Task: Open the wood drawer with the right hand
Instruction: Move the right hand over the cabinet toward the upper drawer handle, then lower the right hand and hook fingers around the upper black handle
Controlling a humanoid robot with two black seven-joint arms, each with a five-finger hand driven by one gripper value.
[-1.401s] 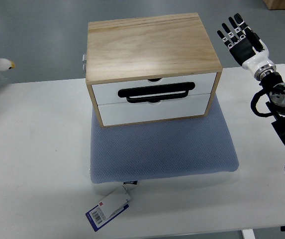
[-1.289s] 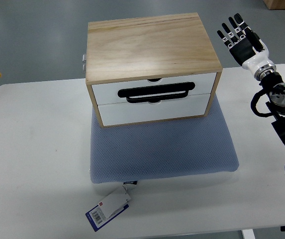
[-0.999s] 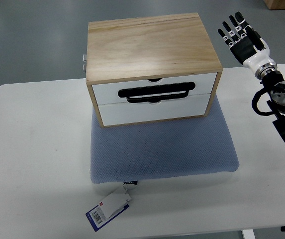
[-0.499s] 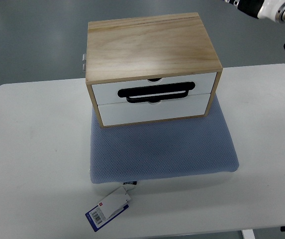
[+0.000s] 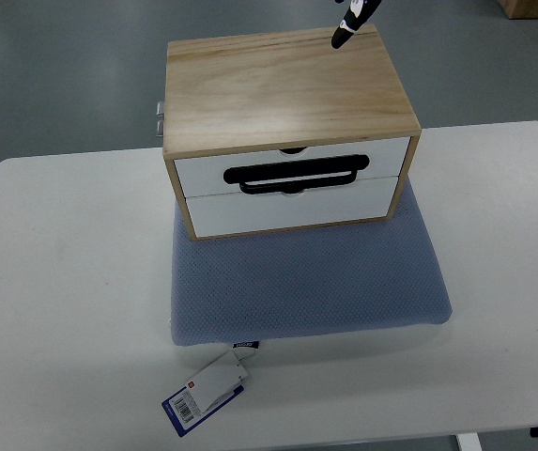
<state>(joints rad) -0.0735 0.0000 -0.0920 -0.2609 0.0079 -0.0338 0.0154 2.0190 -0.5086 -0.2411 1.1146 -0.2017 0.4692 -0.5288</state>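
A wooden box [image 5: 283, 85] stands on a blue-grey cushion [image 5: 306, 282] at the middle of the white table. Its front has two white drawers, an upper one [image 5: 203, 169] and a lower one [image 5: 287, 209], both shut. A black loop handle [image 5: 297, 176] lies across the seam between them. Only a small dark tip of my right hand [image 5: 347, 28] shows at the top edge, above the box's far right corner. The rest of the hand and arm is out of the picture. It is far from the handle.
A blue and white price tag [image 5: 205, 393] hangs from the cushion's front edge onto the table [image 5: 62, 282]. A small metal fitting [image 5: 159, 116] sticks out at the box's left rear. Grey floor lies beyond the table.
My right arm rose from the table's right side and swung up and left out of the picture; only its tip remains over the box's rear. A person's hand and toy at far left are gone.
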